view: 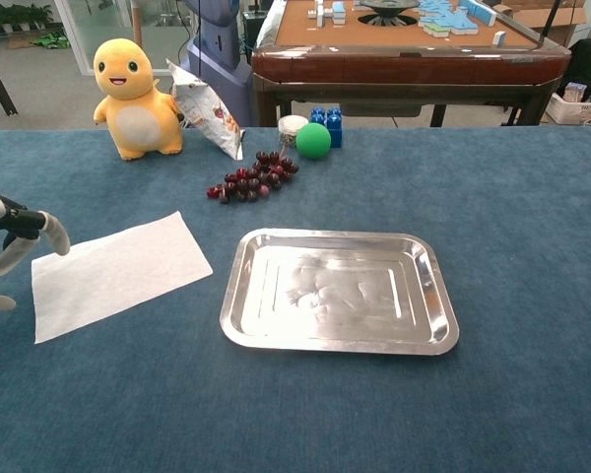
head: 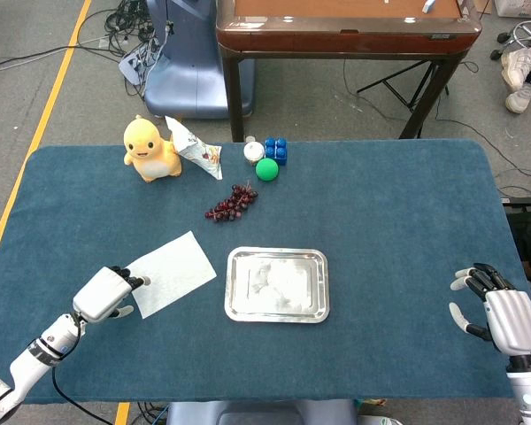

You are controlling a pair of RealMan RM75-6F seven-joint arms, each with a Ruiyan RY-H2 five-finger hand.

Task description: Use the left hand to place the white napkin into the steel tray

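A white napkin lies flat on the blue tablecloth, left of the steel tray, which holds nothing. My left hand hovers at the napkin's left edge, fingers spread and pointing toward it, holding nothing. I cannot tell whether the fingertips touch the paper. My right hand rests open near the table's right front corner, far from the tray.
At the back of the table stand a yellow plush toy, a snack bag, a bunch of grapes, a green ball, blue blocks and a small white cup. A wooden table stands behind.
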